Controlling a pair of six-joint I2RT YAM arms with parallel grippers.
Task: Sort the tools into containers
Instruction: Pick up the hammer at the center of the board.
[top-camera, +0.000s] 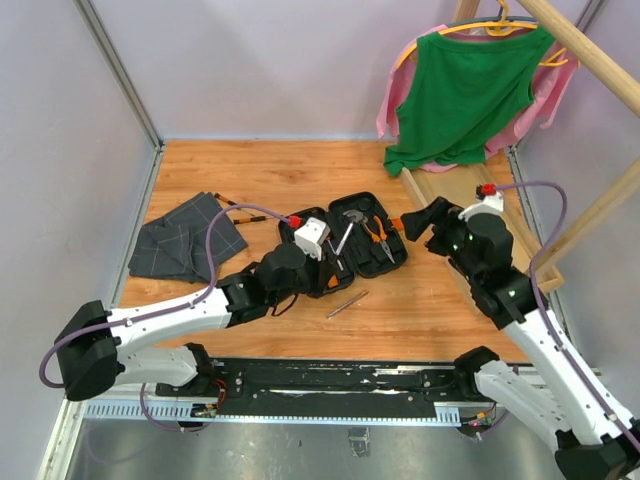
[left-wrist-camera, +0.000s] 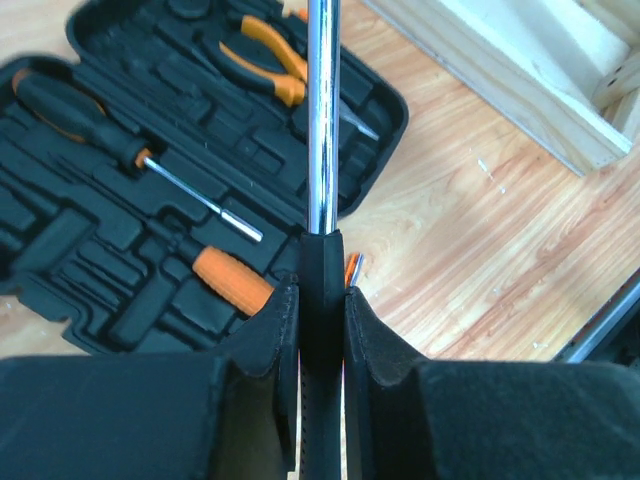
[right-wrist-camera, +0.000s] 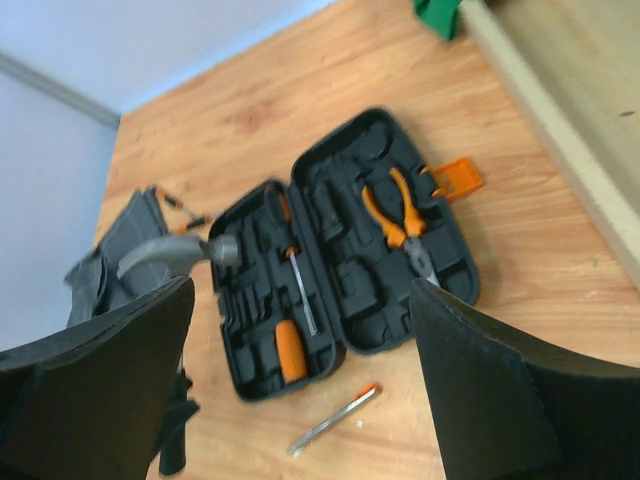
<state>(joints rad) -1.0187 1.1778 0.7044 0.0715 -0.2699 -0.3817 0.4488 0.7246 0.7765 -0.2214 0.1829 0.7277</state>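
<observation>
Left gripper (left-wrist-camera: 322, 305): fingers pressed together on the black grip of the hammer (left-wrist-camera: 321, 120), pinching it near the butt end. From the gripper the steel shaft runs upward, crosswise to the fingers. In the top view this long axis points to about 1 o'clock, and the head hangs over the middle of the open case (left-wrist-camera: 385, 95). In the left wrist view the shaft points to 12 o'clock and the case spreads from 9 to 12 o'clock beneath it. The hammer appears to be held above the moulded slots, not seated in one; which slot fits it cannot be told.

Already lying in the case: pliers (left-wrist-camera: 265, 60) in the right half, a black-handled screwdriver (left-wrist-camera: 80, 110) and an orange-handled screwdriver (left-wrist-camera: 232, 280) in the left half. A thin loose screwdriver (top-camera: 347, 304) lies on the table (left-wrist-camera: 480, 230) at 6 o'clock from the case, apart from it.

Left arm: stretched low from 8 o'clock, wrist at the case's near-left edge; it is judged the nearer arm for lowering the hammer.

Right gripper (right-wrist-camera: 302, 300): fingers spread wide, empty, poised above the case's 3 o'clock end, wrist tipped down, elbow raised
</observation>
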